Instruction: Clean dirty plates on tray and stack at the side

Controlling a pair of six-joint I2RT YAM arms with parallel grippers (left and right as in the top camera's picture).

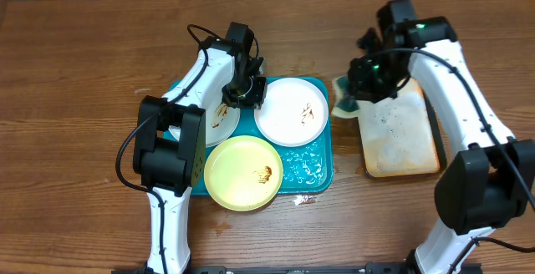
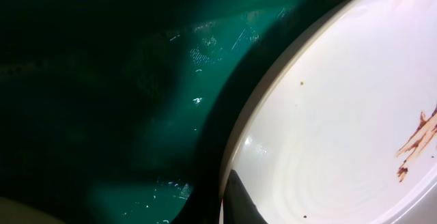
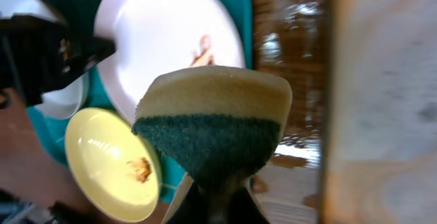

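Observation:
The teal tray (image 1: 322, 161) holds three plates. A white plate (image 1: 291, 111) with a brown smear lies at its far right, and a yellow-green plate (image 1: 242, 172) with a brown spot lies at the front. A second smeared white plate (image 1: 221, 119) lies at the left, partly under my left arm. My left gripper (image 1: 245, 90) is at the left rim of the far white plate (image 2: 341, 115), its fingers shut on that rim. My right gripper (image 3: 215, 197) is shut on a yellow-and-green sponge (image 3: 212, 115), held above the gap just right of the tray (image 1: 345, 103).
A tan, black-rimmed tray (image 1: 401, 136) with wet marks lies to the right of the teal tray. It also shows in the right wrist view (image 3: 382, 101). A small wet patch (image 1: 303, 199) lies on the wooden table by the teal tray's front edge.

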